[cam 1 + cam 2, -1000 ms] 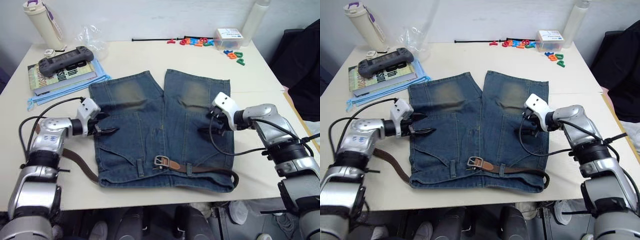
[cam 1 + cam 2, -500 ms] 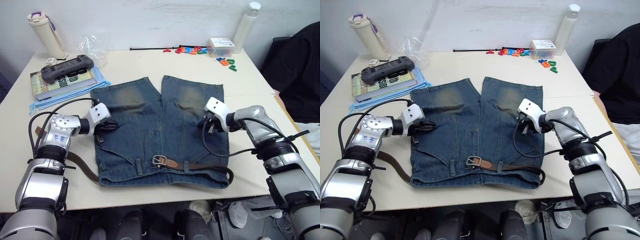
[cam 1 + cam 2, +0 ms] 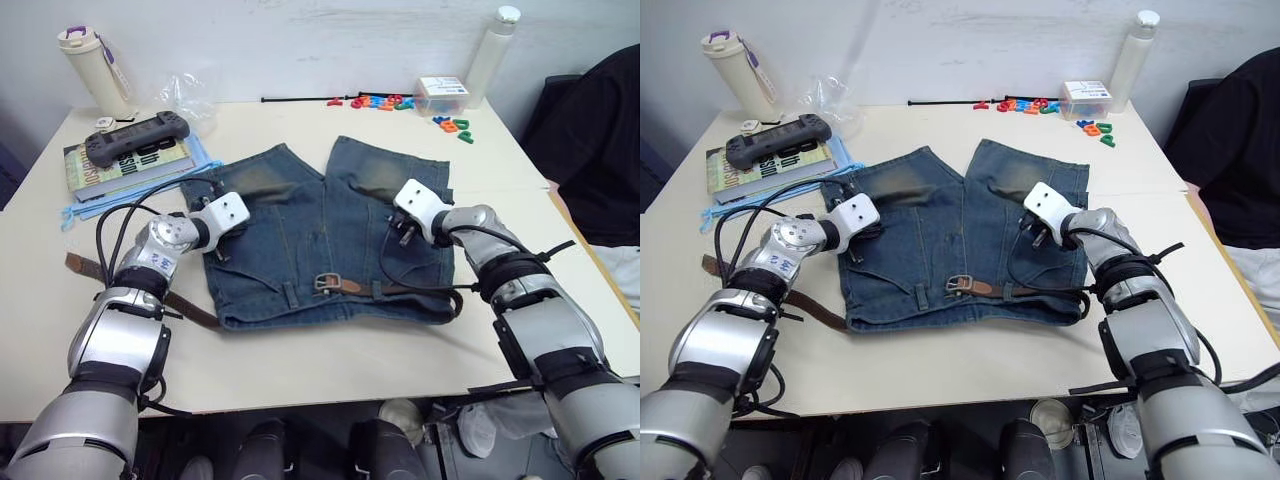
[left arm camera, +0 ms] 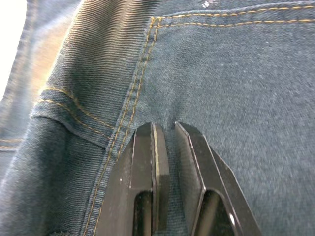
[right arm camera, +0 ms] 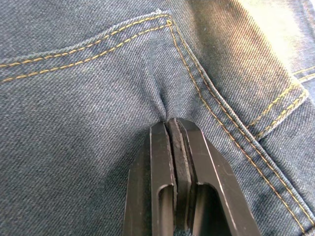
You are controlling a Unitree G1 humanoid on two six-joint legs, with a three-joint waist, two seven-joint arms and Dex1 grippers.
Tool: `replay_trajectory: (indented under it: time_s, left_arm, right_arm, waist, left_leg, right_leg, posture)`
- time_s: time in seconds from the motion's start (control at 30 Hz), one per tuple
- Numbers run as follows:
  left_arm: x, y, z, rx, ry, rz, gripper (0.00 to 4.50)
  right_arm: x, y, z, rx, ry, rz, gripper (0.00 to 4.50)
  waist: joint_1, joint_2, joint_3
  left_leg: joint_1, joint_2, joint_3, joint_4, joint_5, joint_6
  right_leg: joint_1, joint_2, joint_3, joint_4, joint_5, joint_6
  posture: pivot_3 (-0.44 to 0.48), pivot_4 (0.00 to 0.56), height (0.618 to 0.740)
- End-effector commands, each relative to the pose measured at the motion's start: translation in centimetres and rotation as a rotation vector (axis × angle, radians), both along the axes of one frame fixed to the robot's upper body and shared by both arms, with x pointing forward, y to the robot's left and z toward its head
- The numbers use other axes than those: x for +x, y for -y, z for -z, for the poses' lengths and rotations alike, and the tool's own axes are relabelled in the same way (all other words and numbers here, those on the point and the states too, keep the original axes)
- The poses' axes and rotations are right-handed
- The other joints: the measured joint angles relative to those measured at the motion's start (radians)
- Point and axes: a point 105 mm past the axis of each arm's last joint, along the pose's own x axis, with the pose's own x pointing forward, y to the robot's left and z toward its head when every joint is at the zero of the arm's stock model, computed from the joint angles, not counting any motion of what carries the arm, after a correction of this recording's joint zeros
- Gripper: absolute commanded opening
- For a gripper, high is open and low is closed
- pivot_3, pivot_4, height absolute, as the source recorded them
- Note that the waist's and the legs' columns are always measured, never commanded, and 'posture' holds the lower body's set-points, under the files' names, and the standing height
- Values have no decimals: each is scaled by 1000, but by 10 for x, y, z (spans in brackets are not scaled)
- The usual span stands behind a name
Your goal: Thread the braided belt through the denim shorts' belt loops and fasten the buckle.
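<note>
On the table (image 3: 560,250) the shorts (image 3: 300,240) lie flat, belt (image 3: 400,289) partly through the waistband, buckle (image 3: 326,283) near centre. Left gripper (image 4: 165,130) and right gripper (image 5: 170,123) each pinch a denim fold. Cloth looks limp and bunches; the stiffer waistband seems the better hold.

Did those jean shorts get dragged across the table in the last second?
Yes. The denim shorts now lie farther from the table's near edge and closer to the book pile, with both claws pinched on the cloth.
</note>
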Motion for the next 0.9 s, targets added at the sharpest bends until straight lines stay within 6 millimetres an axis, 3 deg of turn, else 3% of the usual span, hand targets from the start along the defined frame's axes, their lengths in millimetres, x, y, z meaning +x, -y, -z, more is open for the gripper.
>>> replay_trajectory:
  time_s: [0.03,0.27,0.3,0.37,0.43,0.5,0.53,0.63,0.77,0.9]
  left_arm:
    - [-2,-12,10,7,-39,-58,643]
    - [-10,9,9,-149,-96,62,643]
    - [-11,10,7,-181,-99,74,1050]
    - [-12,11,4,-230,-99,86,1347]
    - [-15,12,-7,-292,-70,116,2278]
    - [-26,13,-33,-388,2,166,3094]
    - [-32,14,-42,-418,22,187,3157]
    - [-57,14,-72,-523,91,193,3157]
    - [-115,16,-118,-787,150,232,3157]
    - [-145,-6,-128,-1011,127,134,3157]
  right_arm:
    - [2,23,1,-22,18,98,0]
    - [8,23,-21,45,100,108,0]
    - [8,24,-25,60,115,111,522]
    - [9,24,-31,91,128,108,881]
    - [8,21,-43,134,149,80,1904]
    - [4,14,-70,206,203,36,2816]
    - [0,12,-79,231,219,19,3304]
    - [-24,-2,-107,309,265,-38,4467]
    - [-91,-51,-145,527,302,-254,4467]
    - [-134,-77,-140,612,227,-373,4467]
  waist:
    - [0,0,0]
    - [1,1,0]
    - [1,1,1]
    - [1,1,1]
    - [-1,2,1]
    - [-2,2,2]
    - [-3,3,2]
    - [-8,4,6]
    - [-8,6,9]
    - [1,7,9]
  left_leg:
    - [0,0,0,0,0,0]
    - [-5,0,0,0,2,-3]
    - [-6,0,0,0,3,-4]
    - [-10,0,0,1,5,1]
    - [-15,0,0,1,6,2]
    - [-17,0,2,0,6,2]
    - [-19,0,2,0,6,2]
    - [-30,2,1,1,8,1]
    - [-32,3,-1,-1,8,0]
    - [-28,3,-4,-1,9,-1]
  right_leg:
    - [-1,0,0,0,0,0]
    - [-4,0,0,-1,0,0]
    - [-4,0,-1,-2,0,0]
    - [-7,0,-2,-2,0,0]
    - [-11,1,-2,0,0,1]
    - [-14,1,-3,0,0,1]
    - [-17,2,-4,0,0,1]
    - [-24,3,-1,-2,0,1]
    - [-25,5,-2,-4,0,0]
    - [-21,5,-2,-5,0,0]
  posture:
    - [0,150,716]
    - [0,150,716]
    - [0,150,716]
    - [0,150,716]
    - [0,150,716]
    - [0,150,716]
    - [0,150,716]
    - [0,150,716]
    - [0,150,716]
    - [0,150,716]
